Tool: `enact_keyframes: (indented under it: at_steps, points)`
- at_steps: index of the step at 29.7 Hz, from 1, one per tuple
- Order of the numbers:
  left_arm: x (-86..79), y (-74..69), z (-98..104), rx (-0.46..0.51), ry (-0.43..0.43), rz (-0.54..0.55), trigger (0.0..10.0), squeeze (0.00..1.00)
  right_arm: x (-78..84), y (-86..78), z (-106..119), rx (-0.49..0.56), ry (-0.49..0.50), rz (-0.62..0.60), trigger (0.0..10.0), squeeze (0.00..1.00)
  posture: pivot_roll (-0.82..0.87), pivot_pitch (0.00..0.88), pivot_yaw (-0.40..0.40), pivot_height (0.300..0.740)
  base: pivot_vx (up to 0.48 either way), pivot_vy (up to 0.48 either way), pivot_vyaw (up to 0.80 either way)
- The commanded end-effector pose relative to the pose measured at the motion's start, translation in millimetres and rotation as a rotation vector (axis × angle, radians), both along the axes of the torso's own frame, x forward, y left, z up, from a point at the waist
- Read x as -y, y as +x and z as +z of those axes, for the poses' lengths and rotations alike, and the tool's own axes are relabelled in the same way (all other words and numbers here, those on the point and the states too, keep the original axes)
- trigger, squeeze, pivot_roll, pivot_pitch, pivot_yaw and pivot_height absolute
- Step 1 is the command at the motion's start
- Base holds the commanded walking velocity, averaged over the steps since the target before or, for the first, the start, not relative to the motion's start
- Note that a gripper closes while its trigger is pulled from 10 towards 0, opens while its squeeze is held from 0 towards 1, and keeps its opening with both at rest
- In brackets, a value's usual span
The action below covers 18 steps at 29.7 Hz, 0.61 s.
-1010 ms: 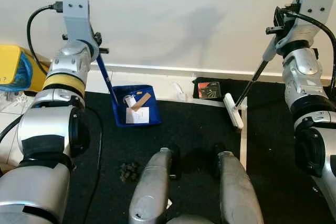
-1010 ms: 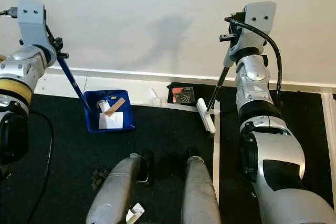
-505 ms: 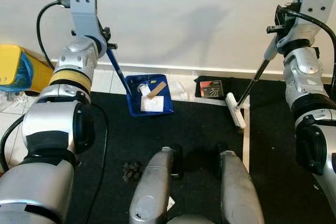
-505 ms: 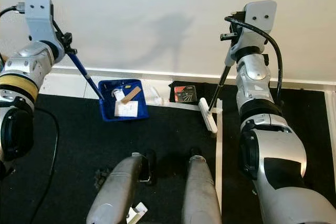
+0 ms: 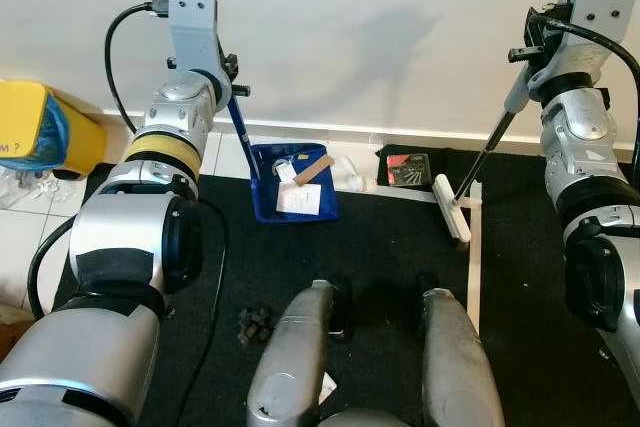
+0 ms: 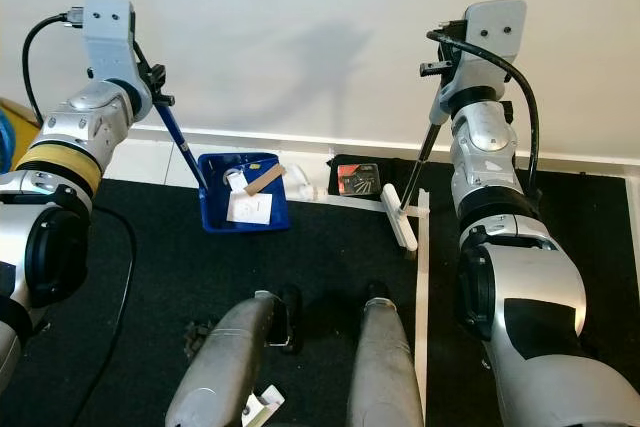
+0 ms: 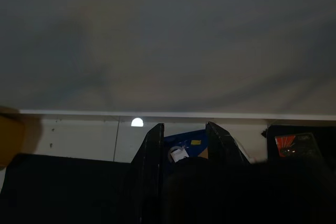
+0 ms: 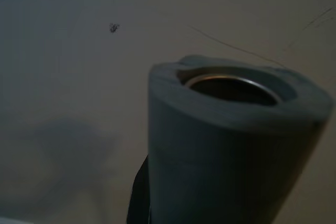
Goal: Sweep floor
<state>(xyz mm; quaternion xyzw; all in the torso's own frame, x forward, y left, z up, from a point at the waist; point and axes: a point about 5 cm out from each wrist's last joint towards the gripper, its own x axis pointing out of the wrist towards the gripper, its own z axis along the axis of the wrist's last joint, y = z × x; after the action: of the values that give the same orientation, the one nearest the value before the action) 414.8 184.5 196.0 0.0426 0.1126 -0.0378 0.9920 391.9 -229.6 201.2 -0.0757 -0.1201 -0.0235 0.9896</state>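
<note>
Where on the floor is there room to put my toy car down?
Free: the black mat between the blue dustpan and the white broom head. Crowded: along the wall by the dustpan, and near the dark clump by the robot's legs.

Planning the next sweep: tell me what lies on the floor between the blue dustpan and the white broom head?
In the left eye view, crumpled clear plastic and a black packet lie between the blue dustpan and white broom head.

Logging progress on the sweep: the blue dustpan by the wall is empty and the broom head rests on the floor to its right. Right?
Not quite. The blue dustpan by the wall already holds paper scraps and a wooden stick, as the left eye view shows. The broom head does rest on the floor to its right.
</note>
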Motion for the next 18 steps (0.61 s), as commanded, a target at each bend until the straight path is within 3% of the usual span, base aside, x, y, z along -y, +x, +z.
enact_keyframes:
  at_steps: [1, 10, 18]
  points:
    - [17.4, -1.3, -11, -0.053, -0.065, -0.047, 10.0, 0.00, 2.7, 0.2, 4, 0.011, -0.037, -0.013, 10.0, 0.00, 0.04, 0.340, 0.130, 0.740, 0.000, 0.000, 0.00]
    - [37.5, -0.2, -11, -0.067, -0.067, -0.092, 10.0, 0.00, 2.3, 3.2, 4, -0.026, -0.047, -0.038, 10.0, 0.00, 0.05, 0.339, 0.132, 0.740, 0.000, 0.000, 0.00]
    - [55.9, -1.6, -16, -0.095, -0.059, -0.145, 10.0, 0.00, -19.8, 9.8, 1, -0.074, 0.011, 0.048, 10.0, 0.00, 0.06, 0.332, 0.127, 0.740, 0.000, 0.000, 0.00]
